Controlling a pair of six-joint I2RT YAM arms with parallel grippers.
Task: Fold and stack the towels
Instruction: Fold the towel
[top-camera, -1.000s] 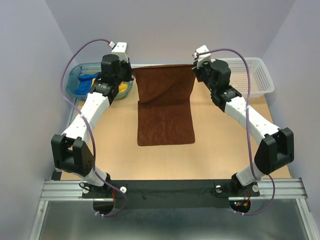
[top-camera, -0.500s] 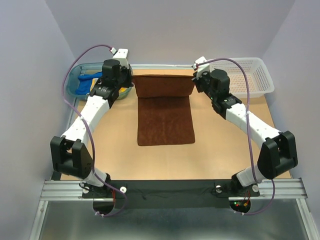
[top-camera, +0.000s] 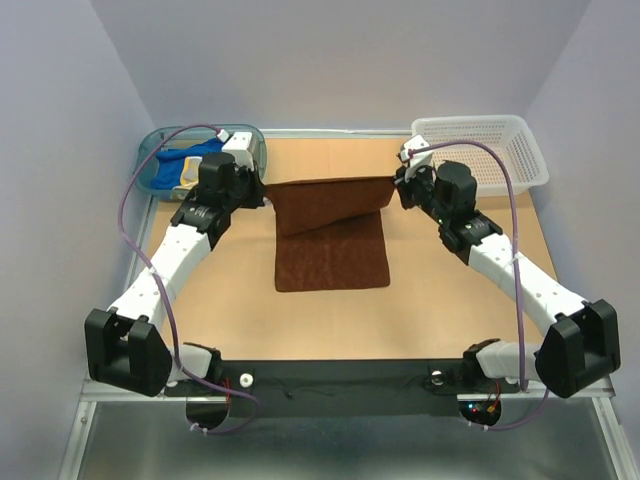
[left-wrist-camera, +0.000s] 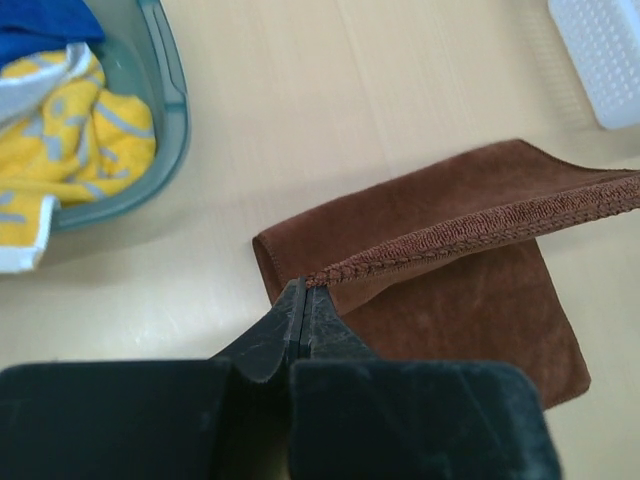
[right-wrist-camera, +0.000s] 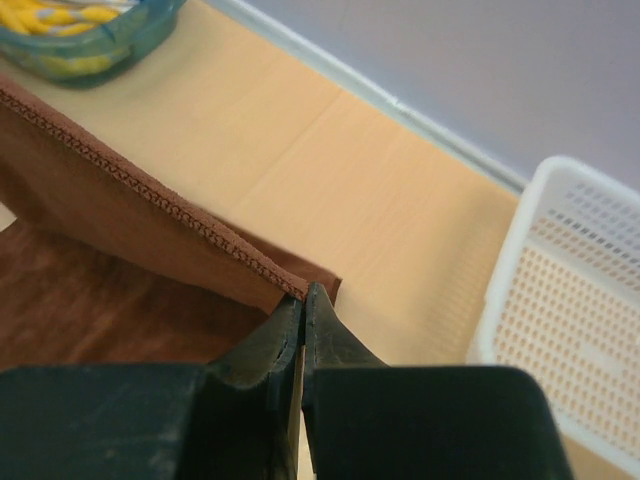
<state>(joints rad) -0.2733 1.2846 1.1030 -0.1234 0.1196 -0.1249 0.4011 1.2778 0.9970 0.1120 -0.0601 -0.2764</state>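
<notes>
Worktop (top-camera: 450, 300) carried the rust-brown towel (top-camera: 332, 255) at its middle, far edge lifted taut (near half lay flat). Teal tub (left-wrist-camera: 172, 75) held yellow towel (left-wrist-camera: 75, 150) and blue towel (left-wrist-camera: 40, 18). Left gripper (left-wrist-camera: 303, 292) and right gripper (right-wrist-camera: 302, 293) each clamped on a far corner.

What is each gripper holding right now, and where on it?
Both are shut on the rust-brown towel: the left gripper pinches one corner of its lifted hemmed edge, the right gripper the other corner of that edge.
</notes>
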